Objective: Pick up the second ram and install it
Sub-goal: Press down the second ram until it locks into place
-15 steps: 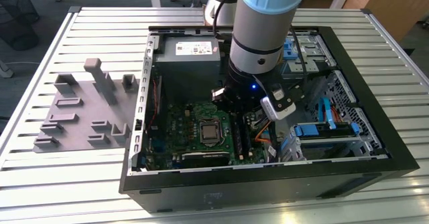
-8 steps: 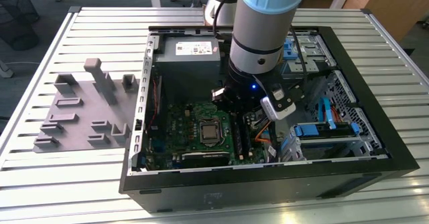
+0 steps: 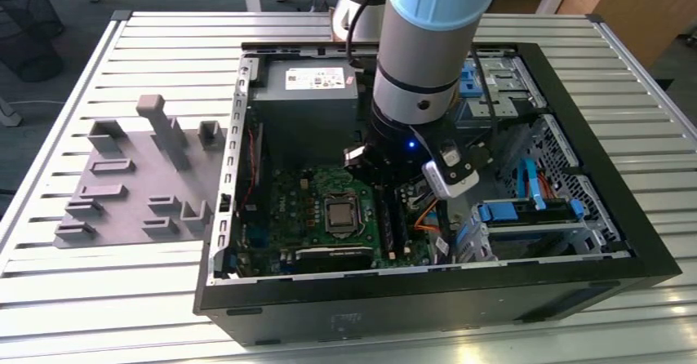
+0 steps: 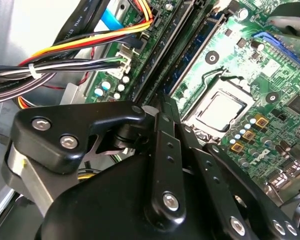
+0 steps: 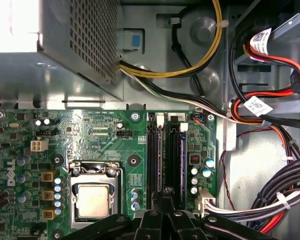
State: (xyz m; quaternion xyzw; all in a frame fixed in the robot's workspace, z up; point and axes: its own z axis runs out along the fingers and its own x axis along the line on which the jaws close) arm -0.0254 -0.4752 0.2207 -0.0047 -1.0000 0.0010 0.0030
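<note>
Install step in hand, by the look of it: gripper [image 5: 166, 196] down inside the computer case [image 3: 610, 217], over the memory slots [image 5: 165, 150] beside the processor socket [image 5: 93, 199] on the motherboard. Fingers drawn close together. Memory stick [image 4: 192, 50] seemingly lying in a slot already; hard to confirm. Next, probably firm, even downward pressure.

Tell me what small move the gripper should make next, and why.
Probably press straight down a little. The gripper, fingers together, sits over the end of the memory slots, where a blue-green stick, seemingly the second ram, lies in a slot; its seating cannot be confirmed.
</note>
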